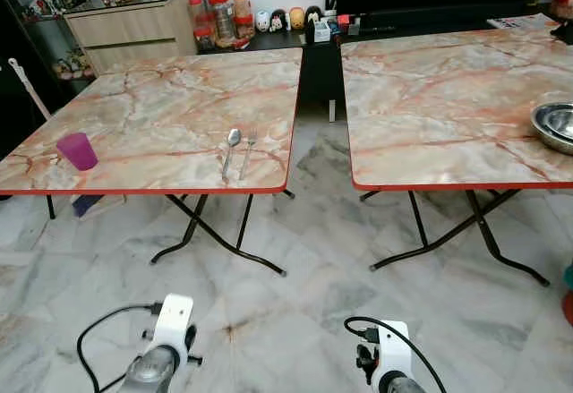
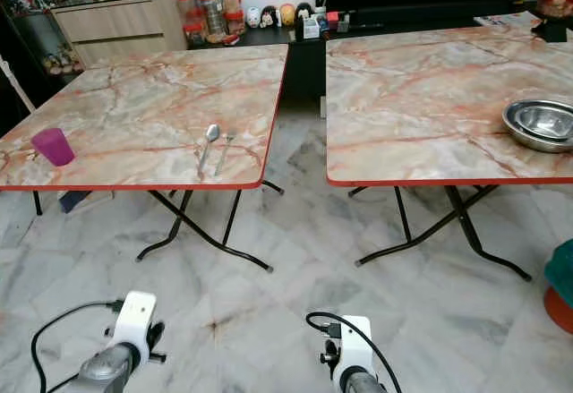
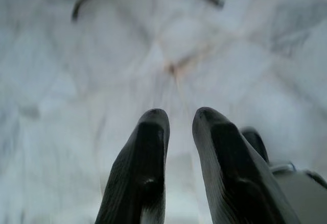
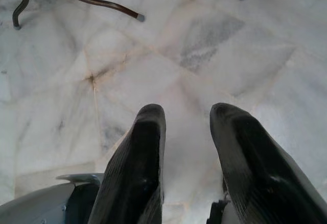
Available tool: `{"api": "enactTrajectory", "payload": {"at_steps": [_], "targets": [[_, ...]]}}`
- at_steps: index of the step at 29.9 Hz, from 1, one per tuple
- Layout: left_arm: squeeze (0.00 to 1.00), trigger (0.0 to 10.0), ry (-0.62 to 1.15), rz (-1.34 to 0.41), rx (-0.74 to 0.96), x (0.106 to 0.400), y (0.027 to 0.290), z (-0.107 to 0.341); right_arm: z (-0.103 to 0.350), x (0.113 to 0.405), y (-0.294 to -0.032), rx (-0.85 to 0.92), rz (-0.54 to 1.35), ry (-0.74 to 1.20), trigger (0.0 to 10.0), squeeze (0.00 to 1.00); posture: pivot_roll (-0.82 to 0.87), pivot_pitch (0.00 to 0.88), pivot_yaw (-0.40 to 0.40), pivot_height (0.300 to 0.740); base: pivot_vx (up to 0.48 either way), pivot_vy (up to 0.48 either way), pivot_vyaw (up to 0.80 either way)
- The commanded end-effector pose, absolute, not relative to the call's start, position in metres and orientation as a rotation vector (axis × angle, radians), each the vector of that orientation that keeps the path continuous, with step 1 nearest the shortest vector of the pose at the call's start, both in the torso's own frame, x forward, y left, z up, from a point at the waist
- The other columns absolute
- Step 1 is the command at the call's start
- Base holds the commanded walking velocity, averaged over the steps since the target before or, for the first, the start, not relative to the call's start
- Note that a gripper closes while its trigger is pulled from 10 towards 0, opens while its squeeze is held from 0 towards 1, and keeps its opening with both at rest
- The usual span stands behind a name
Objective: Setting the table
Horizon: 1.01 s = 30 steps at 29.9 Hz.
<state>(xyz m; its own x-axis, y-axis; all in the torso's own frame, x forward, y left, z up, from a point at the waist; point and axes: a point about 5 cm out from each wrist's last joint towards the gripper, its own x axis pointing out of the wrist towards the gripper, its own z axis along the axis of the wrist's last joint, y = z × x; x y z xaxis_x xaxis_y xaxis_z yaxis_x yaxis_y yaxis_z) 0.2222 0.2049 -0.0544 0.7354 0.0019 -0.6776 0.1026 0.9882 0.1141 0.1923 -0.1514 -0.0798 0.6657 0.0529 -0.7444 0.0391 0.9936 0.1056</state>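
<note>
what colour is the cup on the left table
The cup is purple-magenta, seen best in the left eye view.

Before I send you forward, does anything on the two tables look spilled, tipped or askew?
Nothing stands out. The purple plastic cup stands upright on the left marble-pattern table; the metal spoon and metal fork lie side by side near its front edge. The stacked steel bowls sit upright on the right table.

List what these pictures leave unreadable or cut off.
- Steel bowls: left eye view, cut by the frame edge; how many are stacked is unclear.
- Jars on the far counter: too small to tell contents.
- Red and teal object: right eye view, cut by the edge, unidentifiable.
- Floor: left wrist view, blurred.
</note>
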Motion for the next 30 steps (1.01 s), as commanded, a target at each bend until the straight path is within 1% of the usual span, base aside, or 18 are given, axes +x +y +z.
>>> {"api": "enactTrajectory", "payload": {"at_steps": [1,5,22,30], "targets": [[0.00,10.0,0.808,-0.021,0.149,0.207,0.217,-0.062,-0.077,0.198,-0.147,0.122,0.014,0.831,10.0,0.00,-0.01,0.000,0.145,0.740,0.255,0.000,0.00],[0.00,10.0,0.855,0.019,0.146,0.198,0.222,-0.068,-0.077,0.197,-0.148,0.127,0.007,0.832,10.0,0.00,-0.01,0.000,0.149,0.740,0.370,0.000,0.00],[0.00,10.0,0.866,0.019,0.133,0.199,0.217,-0.069,-0.079,0.195,-0.147,0.136,0.003,0.835,10.0,0.00,0.00,0.000,0.142,0.740,0.475,0.000,0.00],[0.00,10.0,0.884,0.024,0.115,0.195,0.214,-0.072,-0.079,0.195,-0.153,0.126,-0.010,0.837,10.0,0.00,0.00,0.000,0.125,0.740,0.479,0.000,0.00]]}}
